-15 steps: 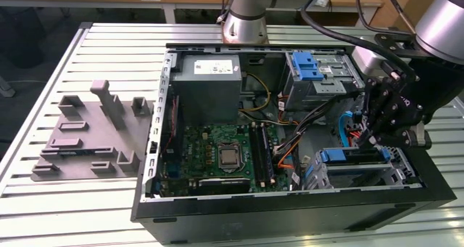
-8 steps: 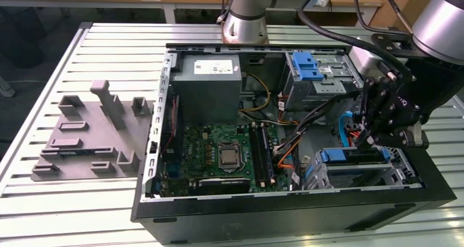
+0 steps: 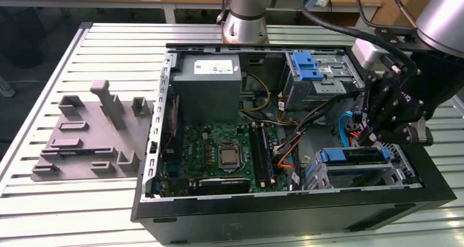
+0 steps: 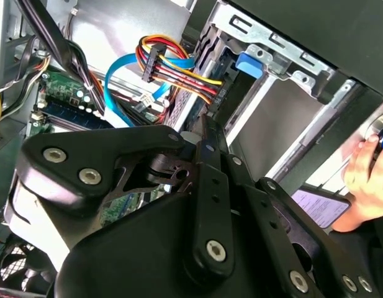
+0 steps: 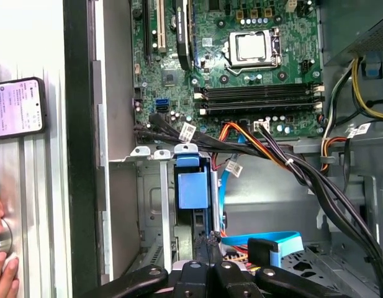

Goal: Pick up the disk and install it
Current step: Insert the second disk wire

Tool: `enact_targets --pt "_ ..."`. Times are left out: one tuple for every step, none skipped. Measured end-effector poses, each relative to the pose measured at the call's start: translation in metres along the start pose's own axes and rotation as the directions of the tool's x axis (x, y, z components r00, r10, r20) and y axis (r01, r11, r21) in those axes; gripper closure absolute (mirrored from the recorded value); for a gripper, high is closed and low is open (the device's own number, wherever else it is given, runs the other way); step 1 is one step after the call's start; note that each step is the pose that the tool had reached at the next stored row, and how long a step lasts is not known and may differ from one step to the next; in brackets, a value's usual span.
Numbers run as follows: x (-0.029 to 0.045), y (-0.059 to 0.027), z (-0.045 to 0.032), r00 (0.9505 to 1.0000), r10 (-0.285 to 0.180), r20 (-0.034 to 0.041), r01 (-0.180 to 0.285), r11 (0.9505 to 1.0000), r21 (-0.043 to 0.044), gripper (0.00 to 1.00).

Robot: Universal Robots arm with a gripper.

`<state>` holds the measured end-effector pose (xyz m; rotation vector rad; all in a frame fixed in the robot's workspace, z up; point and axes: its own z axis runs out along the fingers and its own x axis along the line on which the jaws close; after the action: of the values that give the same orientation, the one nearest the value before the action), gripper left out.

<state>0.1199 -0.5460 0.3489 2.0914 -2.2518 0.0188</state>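
Arm: one silver-grey jointed arm (image 3: 245,13), its base column standing at the upper centre of the exterior view; a second silver segment enters at the upper right corner.

Wrist and gripper: black gripper (image 3: 388,130) at the right of the exterior view, pointing downward, linkage bars showing. In both wrist views its black linkage fills the lower frame, and the fingers (image 5: 203,248) meet tip to tip, closed with nothing seen between them.

Person's hand (image 4: 368,186): at the right edge of the second wrist view, fingers curled.
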Motion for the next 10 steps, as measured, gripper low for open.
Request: enact_targets --pt "0.0 0.0001 -0.002 1.0 0.0 0.0 0.0 1.0 0.0 0.89" --pt "-0.0001 0.0002 -0.0039 1.0 0.0 0.0 0.0 1.0 0.0 0.89" --pt "-0.0001 0.0002 -0.005 1.0 0.0 0.0 0.0 1.0 0.0 0.89" --pt "-0.0001 0.0003 -0.0056 1.0 0.0 0.0001 0.0 1.0 0.0002 0.89" --pt "-0.0001 0.0005 -0.0057 1.0 0.0 0.0004 0.0 1.0 0.0004 0.89" --pt "0.0 0.001 -0.0057 1.0 0.0 0.0005 0.0 1.0 0.0008 0.89" --pt "0.0 0.0018 -0.0058 1.0 0.0 0.0004 0.0 1.0 0.0014 0.89" --pt "0.0001 0.0029 -0.0058 1.0 0.0 0.0005 0.0 1.0 0.002 0.89" --pt "0.0002 0.0042 -0.0058 1.0 0.0 0.0005 0.0 1.0 0.0029 0.89" --pt "0.0002 0.0053 -0.0057 1.0 0.0 0.0006 0.0 1.0 0.0036 0.89"
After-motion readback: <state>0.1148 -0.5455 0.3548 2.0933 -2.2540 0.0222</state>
